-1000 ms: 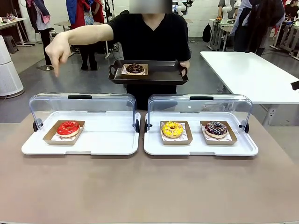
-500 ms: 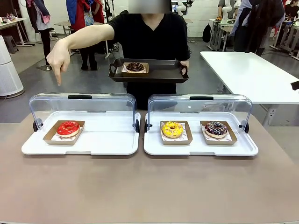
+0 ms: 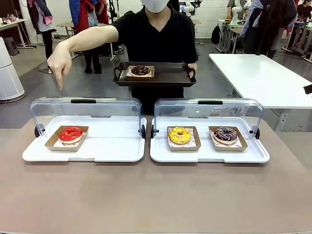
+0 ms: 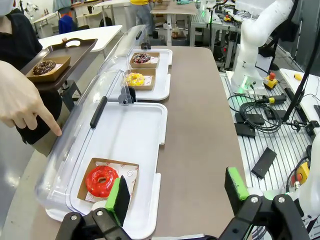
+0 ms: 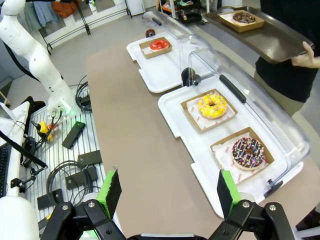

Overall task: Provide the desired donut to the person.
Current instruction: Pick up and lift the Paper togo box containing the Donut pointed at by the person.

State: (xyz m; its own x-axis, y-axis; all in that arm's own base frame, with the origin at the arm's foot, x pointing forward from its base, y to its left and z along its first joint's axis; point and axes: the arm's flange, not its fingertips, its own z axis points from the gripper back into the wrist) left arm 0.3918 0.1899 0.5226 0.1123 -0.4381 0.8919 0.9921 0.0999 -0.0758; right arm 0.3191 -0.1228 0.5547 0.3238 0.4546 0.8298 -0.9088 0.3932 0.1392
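Observation:
The person (image 3: 153,36) in a black shirt stands at the far side, one hand (image 3: 59,61) pointing down above the left case, over the red donut (image 3: 71,133). Their other hand holds a dark tray (image 3: 168,78) carrying a chocolate donut (image 3: 141,70). The right case holds a yellow donut (image 3: 180,135) and a sprinkled chocolate donut (image 3: 225,134). My left gripper (image 4: 177,192) is open, held still high up, well away from the red donut (image 4: 102,181). My right gripper (image 5: 166,194) is open above the table's near edge, away from the yellow donut (image 5: 212,105).
Two white display trays (image 3: 112,146) (image 3: 204,152) with raised clear lids (image 3: 85,109) sit side by side. The brown tabletop (image 3: 156,195) stretches in front of them. A white table (image 3: 263,78) stands at back right, bystanders beyond.
The pointing hand has shifted slightly and stays above the left case. The held tray and the donuts are where they were.

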